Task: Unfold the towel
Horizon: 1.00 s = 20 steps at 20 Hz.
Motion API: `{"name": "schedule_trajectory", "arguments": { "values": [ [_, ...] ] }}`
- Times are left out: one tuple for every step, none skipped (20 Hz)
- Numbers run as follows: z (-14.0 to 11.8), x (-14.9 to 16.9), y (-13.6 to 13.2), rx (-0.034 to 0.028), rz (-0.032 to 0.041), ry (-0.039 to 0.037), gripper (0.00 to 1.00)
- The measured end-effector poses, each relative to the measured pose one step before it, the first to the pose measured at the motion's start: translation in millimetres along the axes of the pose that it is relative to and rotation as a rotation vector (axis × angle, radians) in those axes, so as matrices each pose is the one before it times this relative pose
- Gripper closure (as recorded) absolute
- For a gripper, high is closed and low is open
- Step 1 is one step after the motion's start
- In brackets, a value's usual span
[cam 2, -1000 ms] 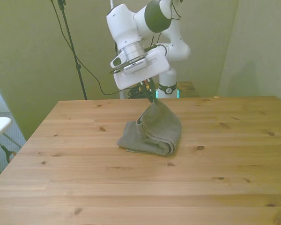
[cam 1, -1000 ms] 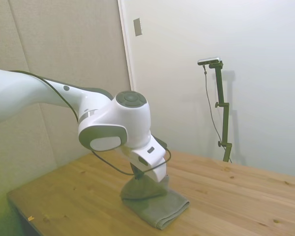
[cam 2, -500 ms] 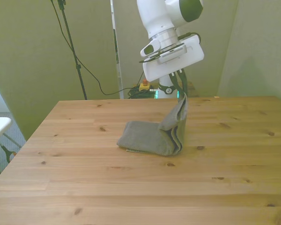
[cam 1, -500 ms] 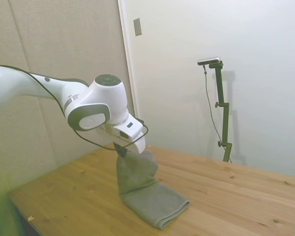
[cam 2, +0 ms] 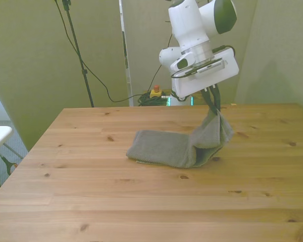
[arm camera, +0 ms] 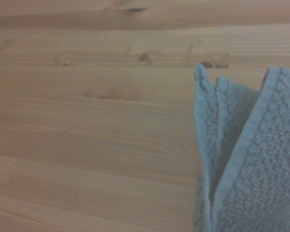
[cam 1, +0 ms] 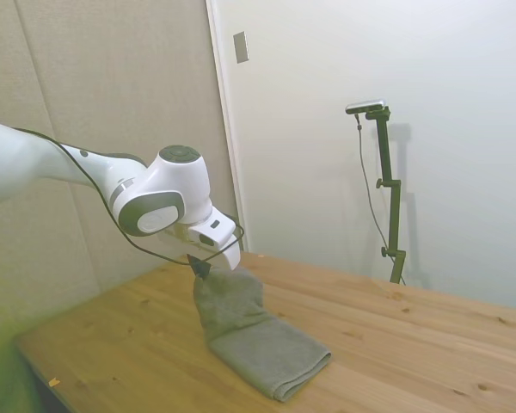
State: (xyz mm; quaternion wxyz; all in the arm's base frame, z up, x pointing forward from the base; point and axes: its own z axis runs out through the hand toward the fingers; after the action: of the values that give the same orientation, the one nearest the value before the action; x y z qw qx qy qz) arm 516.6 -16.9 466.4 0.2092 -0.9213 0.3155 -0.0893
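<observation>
The grey-green towel (cam 2: 164, 147) lies on the wooden table (cam 2: 141, 201), one layer flat and the other pulled up by an edge. My gripper (cam 2: 215, 108) is shut on that lifted edge, over the end of the towel at the front view's right. The raised flap (cam 2: 212, 133) hangs from the fingers in a slanted fold. In the side view the gripper (cam 1: 200, 268) holds the towel's (cam 1: 267, 348) far end well above the tabletop. The wrist view has the towel's hemmed edges (arm camera: 241, 159) close up over bare wood.
The wooden table (cam 1: 413, 344) stretches wide around the towel on all sides. Cables and a thin stand (cam 2: 78, 55) are behind the table's far edge. A wall and door frame (cam 1: 228, 129) close off the back.
The gripper has carried the towel's edge toward the front view's right. The top layer has peeled off the folded stack, which now lies longer on the table.
</observation>
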Motion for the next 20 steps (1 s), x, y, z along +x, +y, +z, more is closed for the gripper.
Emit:
{"name": "schedule_trajectory", "arguments": {
  "values": [
    [5.24,-2.89,-3.73,-0.00473,-0.00709,-0.0054,0.0],
    [4.54,-2.16,-2.97,-0.0058,-0.00346,-0.00225,0.0],
    [4.62,-1.47,-2.58,-0.0055,-0.00416,-0.00024,0.0],
    [4.1,-1.29,-1.56,-0.00784,-0.00476,-0.00275,0.0],
    [3.72,-0.75,-0.91,-0.00688,-0.00451,-0.00244,0.0],
    [2.73,-0.77,-0.9,-0.00434,-0.00417,-0.00246,0.0],
    [2.39,-0.41,-0.33,-0.0049,-0.00343,-0.00251,0.0],
    [2.24,-0.34,-0.19,-0.00454,-0.00312,-0.00259,0.0],
    [1.84,-0.2,-0.06,-0.00341,-0.00183,-0.00218,0.0],
    [1.62,-0.15,0.05,-0.00196,-0.00044,-0.00237,0.0],
    [0.94,-0.09,0.0,-0.00103,-0.00005,-0.00148,0.0],
    [0.38,0.0,0.04,-0.00053,0.00031,-0.00054,0.0],
    [0.08,-0.02,-0.01,-0.00019,-0.00007,-0.00008,0.0],
    [0.12,-0.12,-0.05,-0.00017,-0.00023,-0.00024,0.0],
    [0.32,-0.33,-0.13,-0.00055,-0.00071,-0.00059,0.0],
    [0.47,-0.47,-0.09,-0.00301,-0.00027,-0.00057,0.0],
    [0.73,-0.5,0.43,-0.0143,0.00253,0.00248,0.0],
    [0.77,-0.1,1.36,-0.03167,0.01615,0.01026,0.0],
    [0.74,0.17,1.73,-0.04384,0.02881,0.01833,0.0],
    [0.72,-0.03,1.73,-0.04447,0.02592,0.01774,0.0]
  ]
}}
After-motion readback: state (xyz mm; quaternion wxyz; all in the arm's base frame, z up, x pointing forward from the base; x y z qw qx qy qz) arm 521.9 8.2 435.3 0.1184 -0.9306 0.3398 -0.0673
